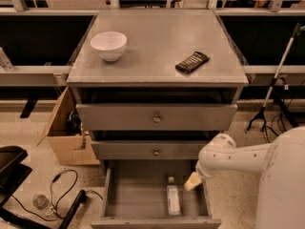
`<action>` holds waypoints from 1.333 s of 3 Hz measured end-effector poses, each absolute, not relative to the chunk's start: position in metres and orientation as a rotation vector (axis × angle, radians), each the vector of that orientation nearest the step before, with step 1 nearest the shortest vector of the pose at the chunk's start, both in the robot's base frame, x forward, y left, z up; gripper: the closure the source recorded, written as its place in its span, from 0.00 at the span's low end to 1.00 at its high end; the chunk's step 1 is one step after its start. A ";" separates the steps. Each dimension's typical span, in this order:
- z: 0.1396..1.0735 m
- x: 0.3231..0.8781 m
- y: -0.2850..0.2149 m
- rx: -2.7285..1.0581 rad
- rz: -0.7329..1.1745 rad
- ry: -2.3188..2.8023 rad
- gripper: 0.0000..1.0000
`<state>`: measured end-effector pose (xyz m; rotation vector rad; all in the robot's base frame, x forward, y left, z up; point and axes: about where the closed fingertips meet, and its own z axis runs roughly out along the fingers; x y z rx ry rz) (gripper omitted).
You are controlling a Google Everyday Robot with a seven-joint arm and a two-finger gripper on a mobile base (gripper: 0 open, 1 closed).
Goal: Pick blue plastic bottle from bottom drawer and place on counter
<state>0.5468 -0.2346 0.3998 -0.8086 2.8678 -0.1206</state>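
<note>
The bottom drawer (138,194) is pulled open at the foot of the grey cabinet. The blue plastic bottle (173,198), clear with a white cap and pale label, lies on its side in the right half of the drawer, cap pointing to the back. My gripper (192,182) shows as a cream tip at the end of the white arm (238,157). It hangs over the drawer's right rear corner, just right of the bottle's cap and a little above it, apart from the bottle. The counter (157,37) is the cabinet's flat grey top.
A white bowl (108,45) and a black remote-like object (192,62) lie on the counter. The two upper drawers (156,117) are shut. A cardboard box (66,137) stands left of the cabinet, with cables and a tiny bottle (40,202) on the floor. A white stand (276,87) leans at right.
</note>
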 end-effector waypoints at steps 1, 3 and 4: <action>0.359 0.549 -0.221 -0.681 -0.052 2.901 0.00; 0.255 0.567 -0.200 -0.322 0.060 2.979 0.00; 0.219 0.566 -0.180 -0.211 0.112 3.014 0.00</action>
